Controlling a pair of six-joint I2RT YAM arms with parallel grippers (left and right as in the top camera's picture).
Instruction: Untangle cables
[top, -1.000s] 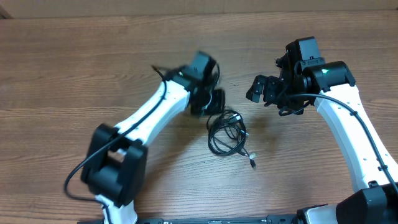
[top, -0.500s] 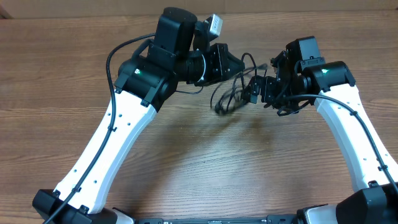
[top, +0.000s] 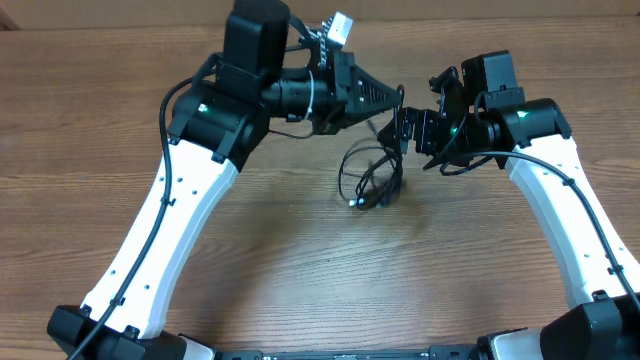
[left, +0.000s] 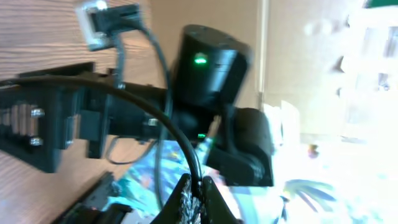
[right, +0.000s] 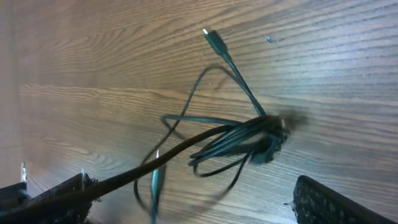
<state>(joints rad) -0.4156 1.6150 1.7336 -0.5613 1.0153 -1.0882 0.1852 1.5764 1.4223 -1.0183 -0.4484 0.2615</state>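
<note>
Cables are dangling from the left tool, which is clamping one strand tight above the table. The right tool is gaping wide just beside the bundle, gripping nothing.

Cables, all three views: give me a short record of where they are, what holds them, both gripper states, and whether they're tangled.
cables: black bundle, hanging over the table from one strand
tangle: yes, loops knotted together; one plug sticks out free
left gripper: shut on a cable strand, raised above the table
right gripper: open, next to the bundle, holding nothing
bundle touching table: cannot tell
</note>
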